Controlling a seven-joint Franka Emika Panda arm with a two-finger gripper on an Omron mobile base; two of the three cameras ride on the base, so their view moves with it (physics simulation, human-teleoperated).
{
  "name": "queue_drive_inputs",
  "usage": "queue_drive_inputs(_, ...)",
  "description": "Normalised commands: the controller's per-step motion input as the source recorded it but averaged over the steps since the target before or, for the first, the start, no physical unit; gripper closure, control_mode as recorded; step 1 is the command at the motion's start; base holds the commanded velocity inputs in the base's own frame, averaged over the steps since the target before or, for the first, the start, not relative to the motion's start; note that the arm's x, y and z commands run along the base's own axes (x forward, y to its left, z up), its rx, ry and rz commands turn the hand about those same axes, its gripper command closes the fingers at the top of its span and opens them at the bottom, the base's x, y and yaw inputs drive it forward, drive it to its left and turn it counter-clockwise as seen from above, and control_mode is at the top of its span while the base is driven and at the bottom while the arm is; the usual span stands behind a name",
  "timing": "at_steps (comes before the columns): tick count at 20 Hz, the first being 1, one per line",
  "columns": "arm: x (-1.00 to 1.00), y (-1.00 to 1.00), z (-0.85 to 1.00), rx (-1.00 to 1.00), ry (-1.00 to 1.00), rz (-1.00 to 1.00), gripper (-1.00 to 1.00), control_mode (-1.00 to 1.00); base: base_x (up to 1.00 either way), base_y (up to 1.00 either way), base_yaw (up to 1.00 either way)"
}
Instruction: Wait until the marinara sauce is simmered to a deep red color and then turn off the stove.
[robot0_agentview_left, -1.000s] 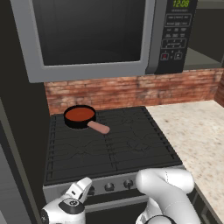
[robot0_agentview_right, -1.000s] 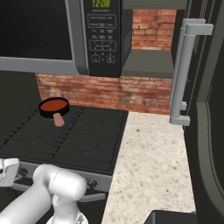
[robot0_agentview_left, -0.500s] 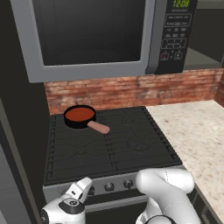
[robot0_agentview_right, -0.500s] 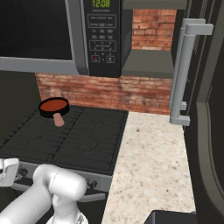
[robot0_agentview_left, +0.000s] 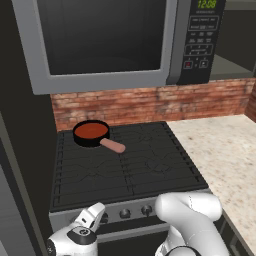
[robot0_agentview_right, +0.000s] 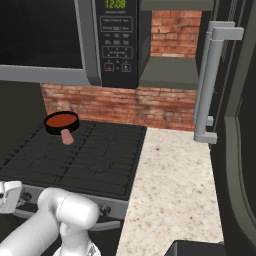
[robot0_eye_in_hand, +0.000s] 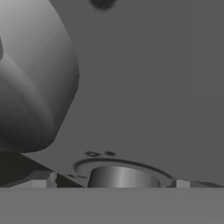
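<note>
On the left base view the gripper (robot0_agentview_left: 95, 212) sits at the stove's (robot0_agentview_left: 125, 170) front edge around seven o'clock, pressed up by the leftmost of the round knobs (robot0_agentview_left: 125, 213) on the silver panel; its fingers stand spread wide and released, grasping nothing that can be made out; in the hand view a round knob (robot0_eye_in_hand: 124, 177) lies between the finger tips at six o'clock, with a second large grey knob (robot0_eye_in_hand: 33, 78) looming at nine o'clock, though whether the tips touch it cannot be told. The small black skillet (robot0_agentview_left: 91, 134) rests on the back-left burner at about ten o'clock of the cooktop, its pinkish handle (robot0_agentview_left: 112, 145) pointing toward four o'clock; the marinara sauce (robot0_agentview_left: 91, 130) fills it as a smooth red disc. Above hangs the microwave (robot0_agentview_left: 115, 40), its keypad to the right; a brick wall (robot0_agentview_left: 150, 102) runs behind the range; farther right lies the speckled counter (robot0_agentview_right: 172, 185), bare near the range; at three o'clock of the right base view stands a dark door with a tall grey handle (robot0_agentview_right: 210, 85). The white arm (robot0_agentview_left: 190, 220) bends across the oven front.
</note>
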Motion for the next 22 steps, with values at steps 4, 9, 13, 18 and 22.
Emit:
queue_drive_inputs(4, 0.00, 0.00, 0.00, 0.00, 0.00, 0.00, -1.00, -1.00, 0.00, 0.00, 0.00)
queue_drive_inputs(9, 0.00, 0.00, 0.00, 0.00, 0.00, 0.00, -1.00, -1.00, 0.00, 0.00, 0.00)
queue_drive_inputs(13, 0.00, 0.00, 0.00, 0.00, 0.00, 0.00, -1.00, -1.00, 0.00, 0.00, 0.00)
queue_drive_inputs(18, 0.00, 0.00, 0.00, 0.00, 0.00, 0.00, -1.00, -1.00, 0.00, 0.00, 0.00)
queue_drive_inputs(22, 0.00, 0.00, 0.00, 0.00, 0.00, 0.00, -1.00, -1.00, 0.00, 0.00, 0.00)
